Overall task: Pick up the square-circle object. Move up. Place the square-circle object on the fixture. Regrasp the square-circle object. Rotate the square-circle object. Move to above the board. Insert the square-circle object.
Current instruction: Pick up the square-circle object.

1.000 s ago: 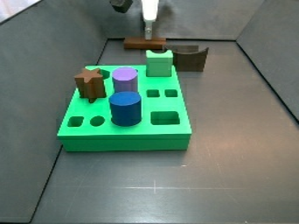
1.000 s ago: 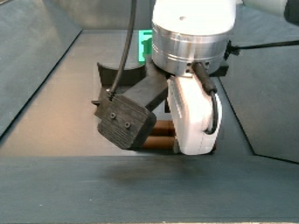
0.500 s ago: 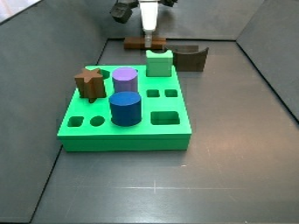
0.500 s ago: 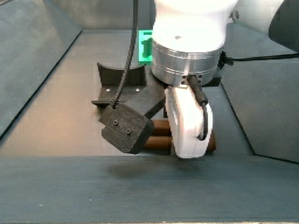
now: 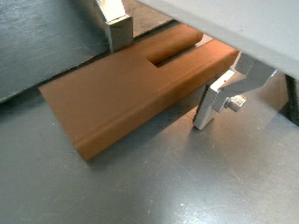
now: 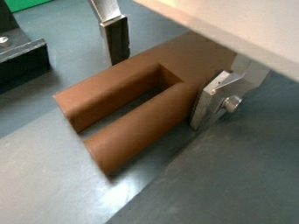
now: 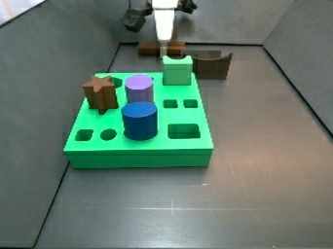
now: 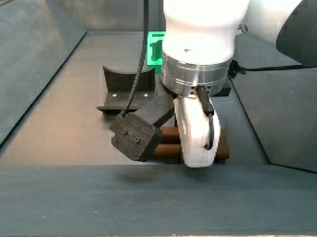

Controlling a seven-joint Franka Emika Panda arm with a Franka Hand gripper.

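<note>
The board (image 7: 140,136) is the biggest thing, a bright green square block lying mid-floor in a side view, with shaped holes in its top; a sliver of it (image 8: 154,44) shows behind the arm from the opposite side. On it stand a blue cylinder (image 7: 140,122), a purple cylinder (image 7: 139,91), a pale green peg (image 7: 177,69) at the far edge and a short brown star peg (image 7: 99,90) at the left edge.

The gripper (image 7: 166,33) hangs low at the far end of the floor, behind the board; in a side view its white and silver body (image 8: 196,148) fills the middle of the picture.

The bar (image 5: 135,92) lies flat on the grey floor under the gripper, a long plain brown piece with a slot cut right through it from one end; in a wrist view the slot (image 6: 128,96) splits it into two arms. In a side view it (image 7: 159,49) lies just behind the pale green peg.

The fixture (image 7: 212,64), dark brown with a notched top, stands just right of the bar, and shows again (image 8: 124,89) left of the gripper.

The fingers (image 5: 115,32) stand apart, one on each side of the bar, in both wrist views (image 6: 114,40). The jaws are open around it; whether the pads touch it cannot be told.
</note>
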